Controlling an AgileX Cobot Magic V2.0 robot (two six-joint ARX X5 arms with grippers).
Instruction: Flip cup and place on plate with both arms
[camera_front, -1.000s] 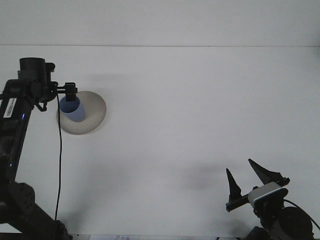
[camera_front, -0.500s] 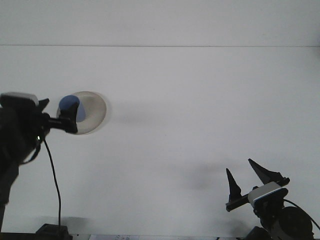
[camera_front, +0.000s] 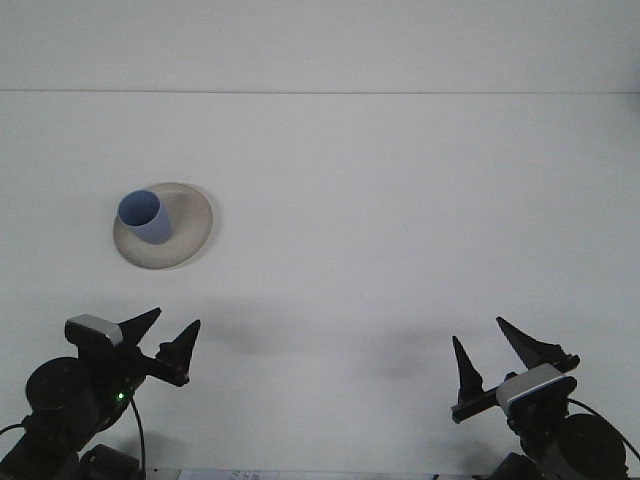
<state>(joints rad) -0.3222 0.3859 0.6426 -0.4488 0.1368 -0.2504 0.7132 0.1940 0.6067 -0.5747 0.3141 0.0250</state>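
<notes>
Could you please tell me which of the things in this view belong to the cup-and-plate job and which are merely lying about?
Part of the job:
- blue cup, upright on the plate
- plate, far left of the table
- left claw, open, near edge
- right claw, open, near edge

Lying about:
- nothing loose; only the white table underneath

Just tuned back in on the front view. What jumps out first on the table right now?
The blue cup stands mouth-up on the beige plate, far left on the white table. Both arms are low at the near edge, away from it: the left gripper near the left corner and the right gripper near the right corner, each open and empty.
</notes>
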